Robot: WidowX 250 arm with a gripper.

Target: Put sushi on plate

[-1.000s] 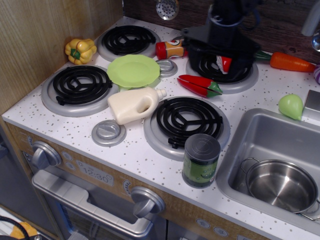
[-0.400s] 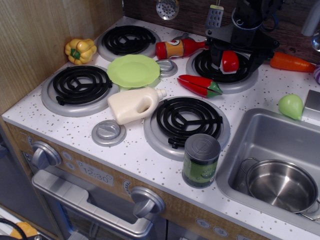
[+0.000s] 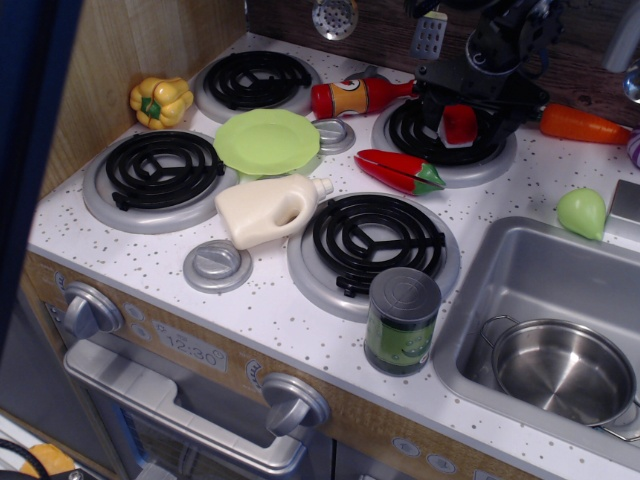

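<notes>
The sushi [image 3: 460, 123], a small piece with a glossy red top, sits between the fingers of my black gripper [image 3: 462, 130]. The gripper is shut on it and holds it just above the back right burner [image 3: 440, 150]. The white base of the sushi shows as a narrow strip beside the red top. The lime-green plate [image 3: 267, 141] lies to the left, between the two left burners, well apart from the gripper, with nothing on it.
A red ketchup bottle [image 3: 355, 97] and a red chili [image 3: 398, 170] lie between gripper and plate. A white jug [image 3: 272, 208], grey discs [image 3: 217, 265], a green can [image 3: 402, 320], a carrot [image 3: 585, 125] and a sink with a pot [image 3: 565, 370] are around. A dark blur covers the left edge.
The gripper closed on the sushi at the back right burner and rose with it. A dark blue blur has appeared along the left edge.
</notes>
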